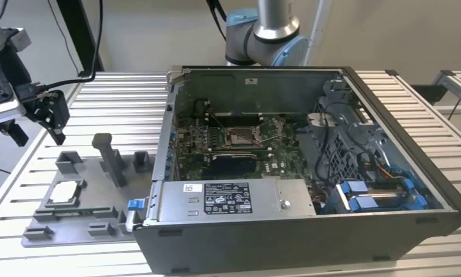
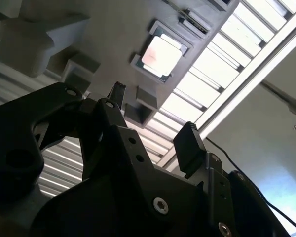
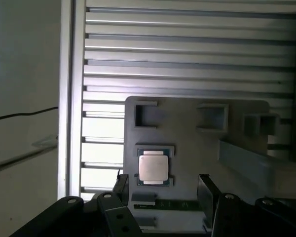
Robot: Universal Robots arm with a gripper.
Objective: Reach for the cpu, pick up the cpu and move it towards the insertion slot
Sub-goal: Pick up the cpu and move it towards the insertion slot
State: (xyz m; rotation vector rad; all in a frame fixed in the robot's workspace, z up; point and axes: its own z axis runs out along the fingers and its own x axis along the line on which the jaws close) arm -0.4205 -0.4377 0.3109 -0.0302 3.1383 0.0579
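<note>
Item 1. Jaws: black, two-fingered, standing wide apart and empty. In the exterior view they hung at the far left, above the bench (image 1: pixel 115 104) and the grey fixture plate (image 1: pixel 99 214), touching neither. One finger (image 2: pixel 190 148) showed in the second wrist view as a dark ribbed pad. In the first wrist view a finger (image 3: pixel 205 190) stood on each side of the chip's recess.

Item 2. The cpu (image 1: pixel 64 193): thin square chip, pale metallic face up. It lay flat in a square recess of the fixture plate, well below the jaws and untouched. In both wrist views (image 2: pixel 161 55) (image 3: pixel 153 167) it sat framed by the recess walls.

Item 3. Fixture plate (image 3: pixel 187 143): grey plastic with raised blocks and one tall post (image 1: pixel 111 158). It lay on the slatted bench just beside the computer case, at the exterior view's left.

Item 4. Computer case (image 1: pixel 415 190): dark, side panel off, interior exposed.

Item 5. The insertion slot (image 1: pixel 241 135): square socket with a shiny metal frame and dark centre, on the green circuit board (image 1: pixel 188 156) inside the case. It was well apart from the cpu and from the jaws.

Item 6. Silver box (image 1: pixel 223 199) with a label, at the case's near edge.

Item 7. Arm base (image 1: pixel 265 34): grey and light blue, behind the case.
</note>
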